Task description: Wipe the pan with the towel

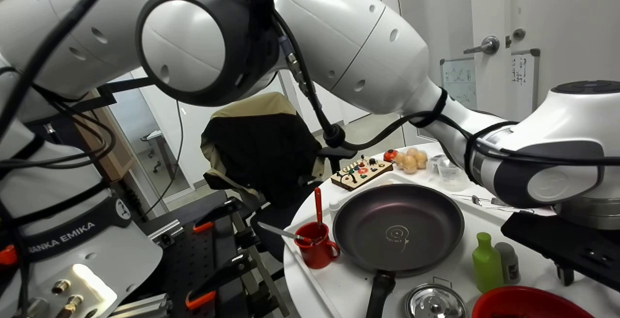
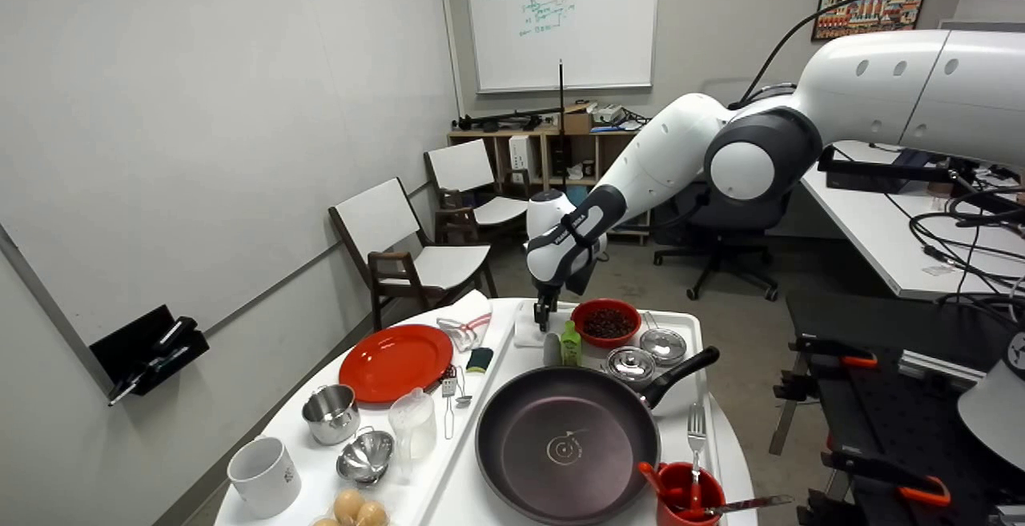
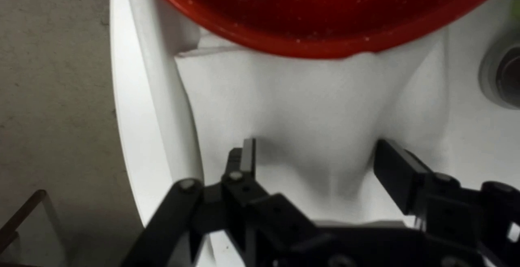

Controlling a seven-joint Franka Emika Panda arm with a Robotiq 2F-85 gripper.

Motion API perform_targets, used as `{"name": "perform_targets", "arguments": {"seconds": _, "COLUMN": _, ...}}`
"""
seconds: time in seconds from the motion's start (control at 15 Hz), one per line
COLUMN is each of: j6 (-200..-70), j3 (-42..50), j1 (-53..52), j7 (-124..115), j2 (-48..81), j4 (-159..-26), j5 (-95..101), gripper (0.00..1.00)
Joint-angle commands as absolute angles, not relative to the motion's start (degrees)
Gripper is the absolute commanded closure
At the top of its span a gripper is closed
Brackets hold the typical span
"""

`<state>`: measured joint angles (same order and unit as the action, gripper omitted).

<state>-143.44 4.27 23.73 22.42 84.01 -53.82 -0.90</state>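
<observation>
The dark pan lies on the white tray with its black handle pointing out; it also shows in an exterior view. A white folded towel lies flat at the tray's end, its upper edge against or under the red bowl in the wrist view. The towel also shows small in an exterior view. My gripper is open, its two fingers spread low over the towel with nothing between them but towel surface. The gripper also shows pointing down at the towel. Whether the fingertips touch the towel I cannot tell.
The red bowl of dark beans adjoins the towel. A green bottle and grey shaker stand between towel and pan. Steel lids and a red mug with cutlery flank the pan. A red-striped cloth lies outside the tray.
</observation>
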Motion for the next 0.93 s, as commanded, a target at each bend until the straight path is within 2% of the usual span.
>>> {"name": "perform_targets", "arguments": {"seconds": 0.0, "j6": -144.2, "j3": 3.77, "j1": 23.83, "j7": 21.32, "j2": 84.01, "j4": -54.13, "j5": 0.18, "gripper": 0.56}}
{"name": "perform_targets", "arguments": {"seconds": 0.27, "j6": -144.16, "j3": 3.51, "j1": 24.16, "j7": 21.61, "j2": 84.01, "j4": -53.98, "j5": 0.04, "gripper": 0.88}}
{"name": "perform_targets", "arguments": {"seconds": 0.4, "j6": -144.21, "j3": 3.38, "j1": 24.33, "j7": 21.78, "j2": 84.01, "j4": -53.97, "j5": -0.01, "gripper": 0.99}}
{"name": "perform_targets", "arguments": {"seconds": 0.87, "j6": -144.16, "j3": 3.25, "j1": 24.45, "j7": 23.2, "j2": 83.33, "j4": -51.69, "j5": -1.0, "gripper": 0.96}}
